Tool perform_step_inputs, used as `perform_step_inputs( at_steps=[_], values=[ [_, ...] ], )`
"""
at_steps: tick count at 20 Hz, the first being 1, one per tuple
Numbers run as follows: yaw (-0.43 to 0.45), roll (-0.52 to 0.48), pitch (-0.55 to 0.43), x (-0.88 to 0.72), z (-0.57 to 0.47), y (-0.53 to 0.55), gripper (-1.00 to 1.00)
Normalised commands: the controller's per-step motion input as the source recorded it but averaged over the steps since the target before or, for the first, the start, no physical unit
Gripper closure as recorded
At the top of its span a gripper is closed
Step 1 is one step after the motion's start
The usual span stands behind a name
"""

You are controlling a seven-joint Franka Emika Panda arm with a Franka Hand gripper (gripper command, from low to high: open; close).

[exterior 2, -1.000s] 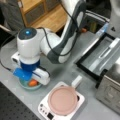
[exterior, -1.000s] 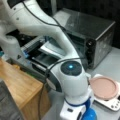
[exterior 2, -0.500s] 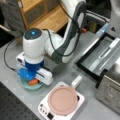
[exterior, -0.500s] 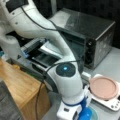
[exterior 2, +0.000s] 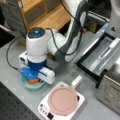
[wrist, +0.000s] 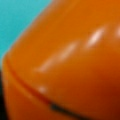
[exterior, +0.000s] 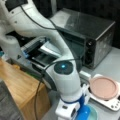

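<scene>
1. Orange, glossy and rounded: a plastic object (wrist: 70,65) fills nearly the whole wrist view, with a dark seam low on its side.
2. Teal behind it at that view's top left: the inside of the bowl (wrist: 17,17).
3. Seen in a front view as a small orange patch (exterior 2: 33,80) inside the teal bowl (exterior 2: 27,86), right under the arm's blue and white hand.
4. Gripper (exterior 2: 33,78) lowered straight down into the bowl, over the orange object and at least very close to it; fingers hidden by the hand's body, so cannot tell whether clenched on it or released.
5. Same gripper (exterior: 83,115) at a front view's bottom edge, blue, with the bowl's rim (exterior: 94,113) showing just to its right.
6. Bowl resting on the grey table (exterior 2: 12,62), towards a front view's left.
7. Just beside the bowl, on its right in both front views: a white square base (exterior 2: 45,108) carrying a round pink plate (exterior 2: 62,100), also visible here (exterior: 103,87), apart from the bowl.
8. Dark metal toaster oven (exterior: 85,32) further back, door dropped open, with a tray (exterior 2: 100,57) lying in front of it.
9. Wooden cabinet (exterior: 20,87) at a front view's left, beside the table and well apart from the bowl.
10. White arm bent over the oven's open door, a black cable running along it.
</scene>
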Motion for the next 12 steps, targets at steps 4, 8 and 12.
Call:
perform_step_inputs(
  at_steps=[4,8,12],
  values=[
    [0.019,0.136,0.317,0.75,-0.13,-0.24,1.00],
    [0.000,0.132,0.392,0.69,0.22,-0.23,1.00],
    [-0.022,0.151,0.418,0.55,0.47,-0.13,1.00]
  ],
)
